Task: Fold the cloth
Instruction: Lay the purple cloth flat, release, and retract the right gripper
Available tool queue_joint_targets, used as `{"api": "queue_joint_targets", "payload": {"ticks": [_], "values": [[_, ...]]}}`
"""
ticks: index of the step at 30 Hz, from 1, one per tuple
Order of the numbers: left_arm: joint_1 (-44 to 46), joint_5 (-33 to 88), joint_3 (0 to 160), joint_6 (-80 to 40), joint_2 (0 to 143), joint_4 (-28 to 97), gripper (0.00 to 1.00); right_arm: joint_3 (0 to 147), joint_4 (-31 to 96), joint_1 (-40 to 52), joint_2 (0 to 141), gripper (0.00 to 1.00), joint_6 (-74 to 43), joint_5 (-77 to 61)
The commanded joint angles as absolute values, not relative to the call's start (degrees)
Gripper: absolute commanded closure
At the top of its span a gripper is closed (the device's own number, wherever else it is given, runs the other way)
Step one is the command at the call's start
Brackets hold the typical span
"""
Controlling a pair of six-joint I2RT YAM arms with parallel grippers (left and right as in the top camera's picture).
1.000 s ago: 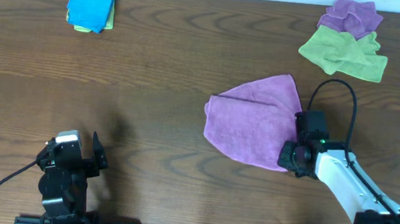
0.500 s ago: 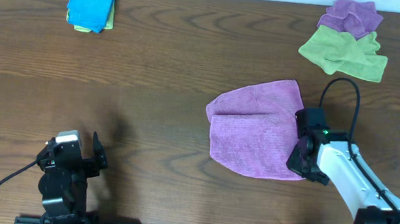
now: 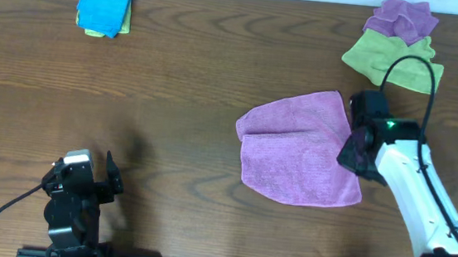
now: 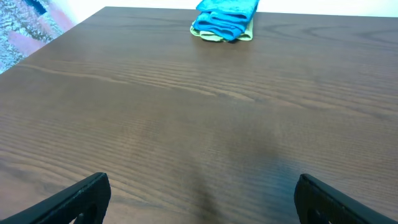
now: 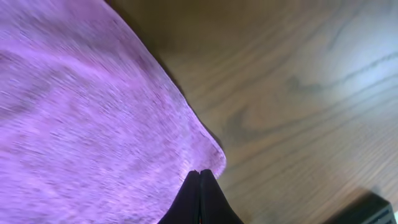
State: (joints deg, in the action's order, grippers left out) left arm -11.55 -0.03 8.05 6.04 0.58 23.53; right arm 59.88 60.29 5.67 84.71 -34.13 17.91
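The purple cloth [image 3: 297, 155] lies spread on the table right of centre, with a fold line across its left part. My right gripper [image 3: 355, 149] is shut and sits at the cloth's right edge. In the right wrist view its closed fingertips [image 5: 200, 173] are over the cloth [image 5: 87, 118], close to a rounded corner, and I see no cloth pinched between them. My left gripper [image 3: 99, 182] is open and empty at the front left. Its two fingers [image 4: 81, 196] frame bare wood in the left wrist view.
A folded blue cloth on a green one [image 3: 105, 5] lies at the back left and also shows in the left wrist view [image 4: 225, 18]. A crumpled purple cloth [image 3: 402, 19] and a green cloth [image 3: 393, 61] lie at the back right, just behind my right arm.
The purple cloth was drawn to the right and flattened, then stayed put. My right gripper moved from the cloth's front right corner back along its right edge. The left arm has not moved.
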Motion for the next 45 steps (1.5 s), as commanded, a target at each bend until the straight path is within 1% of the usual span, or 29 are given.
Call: {"api": "queue_joint_targets", "payload": {"ticks": [1, 6, 10, 16, 20, 24, 25, 27, 28, 29, 30, 33, 34, 35, 37, 40, 41, 43, 45], "values": [[-11.8, -0.5, 6.9, 6.4, 0.3, 23.7, 0.05, 64.2, 60.5, 5.2, 84.6, 0.99, -31.5, 19.0], [-11.8, -0.5, 6.9, 6.4, 0.3, 23.7, 0.05, 67.8, 59.6, 5.3, 80.4, 0.99, -22.7, 11.4], [-11.8, -0.5, 6.9, 6.4, 0.3, 23.7, 0.05, 67.7, 58.7, 5.3, 69.9, 0.98, -15.2, 4.1], [-11.8, -0.5, 6.9, 6.4, 0.3, 23.7, 0.05, 67.5, 62.6, 5.3, 54.0, 0.98, -11.5, -4.3], [-11.8, -0.4, 6.9, 6.4, 0.3, 23.7, 0.05, 67.0, 67.4, 6.2, 48.3, 0.99, -10.6, -7.3], [-11.8, -0.4, 6.9, 6.4, 0.3, 23.7, 0.05, 66.1, 71.1, 8.3, 45.7, 0.98, -9.9, -8.6], [-11.8, -0.5, 6.9, 6.4, 0.3, 23.7, 0.05, 65.9, 71.7, 8.4, 45.4, 0.96, -9.2, -9.6], [-11.8, -0.4, 6.9, 6.4, 0.3, 23.7, 0.05, 65.8, 73.1, 8.4, 45.2, 0.83, -7.6, -11.5], [-11.8, -0.4, 6.9, 6.4, 0.3, 23.7, 0.05, 65.8, 74.0, 8.4, 45.2, 0.79, -6.8, -11.9], [-11.8, -0.5, 6.9, 6.4, 0.3, 23.7, 0.05, 65.8, 74.9, 8.4, 45.2, 0.69, -6.4, -11.9], [-11.8, -0.5, 6.9, 6.4, 0.3, 23.7, 0.05, 65.8, 75.4, 8.4, 45.2, 0.62, -5.9, -11.9], [-11.7, 0.2, 6.9, 5.5, 0.3, 22.0, 0.04, 65.8, 77.1, 8.4, 45.2, 0.44, -4.4, -11.9], [-11.7, 2.2, 6.9, 2.8, 0.3, 21.4, 0.05, 65.8, 77.4, 8.4, 45.2, 0.41, -4.0, -11.8], [-11.6, 5.8, 6.9, -2.2, 0.3, 20.9, 0.05, 65.8, 77.6, 8.4, 45.2, 0.38, -3.6, -11.8], [-11.6, 14.7, 6.9, -18.5, 0.3, 20.9, 0.05, 65.8, 77.5, 8.4, 45.2, 0.37, -3.5, -11.8], [-11.6, 26.2, 6.9, -37.1, 0.3, 23.6, 0.05, 65.8, 77.1, 8.4, 45.2, 0.36, -2.8, -11.1], [-11.6, 27.2, 6.9, -38.9, 0.3, 23.7, 0.05, 65.8, 77.1, 8.4, 45.2, 0.36, -2.8, -10.3], [-11.6, 25.4, 6.9, -40.2, 0.3, 23.4, 0.05, 65.8, 77.1, 8.4, 45.2, 0.35, -2.5, -8.5], [-11.6, 24.3, 6.9, -44.5, 0.3, 22.2, 0.05, 65.8, 76.6, 8.4, 45.2, 0.33, -2.4, -7.9]]}}
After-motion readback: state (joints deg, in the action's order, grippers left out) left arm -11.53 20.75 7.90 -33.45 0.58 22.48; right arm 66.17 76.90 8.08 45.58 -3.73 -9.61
